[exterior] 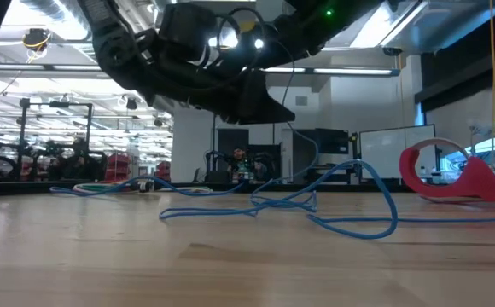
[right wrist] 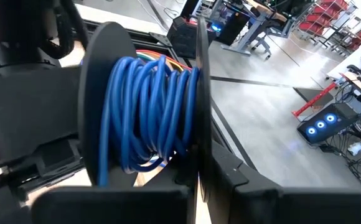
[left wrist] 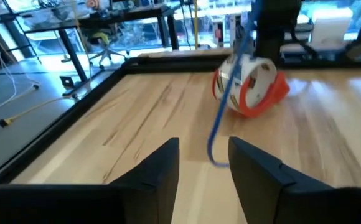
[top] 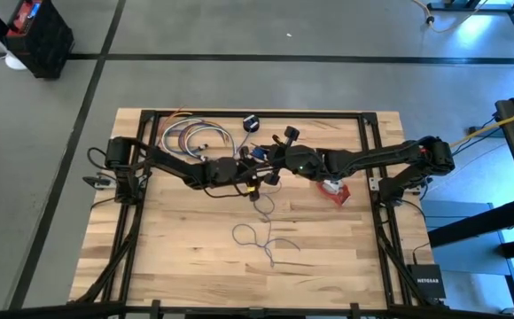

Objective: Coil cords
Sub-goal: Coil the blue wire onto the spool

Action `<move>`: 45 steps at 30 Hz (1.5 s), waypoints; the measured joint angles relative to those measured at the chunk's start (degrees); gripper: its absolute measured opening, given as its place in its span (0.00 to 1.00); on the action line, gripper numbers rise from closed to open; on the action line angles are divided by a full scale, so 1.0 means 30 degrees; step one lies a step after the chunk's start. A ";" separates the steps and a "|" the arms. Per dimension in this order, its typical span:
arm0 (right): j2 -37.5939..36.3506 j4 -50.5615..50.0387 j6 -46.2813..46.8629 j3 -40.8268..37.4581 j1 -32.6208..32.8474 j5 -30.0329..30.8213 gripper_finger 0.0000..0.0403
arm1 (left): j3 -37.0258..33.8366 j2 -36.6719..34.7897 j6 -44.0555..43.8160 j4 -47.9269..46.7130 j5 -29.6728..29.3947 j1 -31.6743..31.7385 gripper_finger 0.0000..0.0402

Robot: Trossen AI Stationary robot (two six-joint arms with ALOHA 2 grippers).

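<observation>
Coiling is part done. The right pincer [right wrist: 196,168] is clenched on a dark spool [right wrist: 106,106], seemingly by its flange, though the contact is partly hidden; many turns of blue cord [right wrist: 146,115] are already wound on it. The spool is carried above the middle of the counter [top: 177,266], toward its far half, where both arms meet. The left pincer [left wrist: 204,163] is released, fingers spread, with the blue strand hanging between them and neither finger gripping it; it sits just beside the spool. A good length remains unwound: from the arms the cord trails toward the near edge and lies in loose loops [top: 255,237] on the counter, so winding that slack in is what is left. The loose run has its long axis roughly from far to near, the free end pointing to the right. The spool's axis cannot be told with certainty. A red-and-white tape dispenser [top: 333,189] lies on the counter under the right arm, apart from both pincers. More cords [top: 190,137] lie at the far left corner.
</observation>
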 joint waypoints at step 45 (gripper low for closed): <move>0.0028 -0.4596 -0.0311 -0.0007 0.1507 0.2054 0.05 | -0.0153 -0.8808 -0.0459 -1.0947 -0.3949 -0.0511 0.01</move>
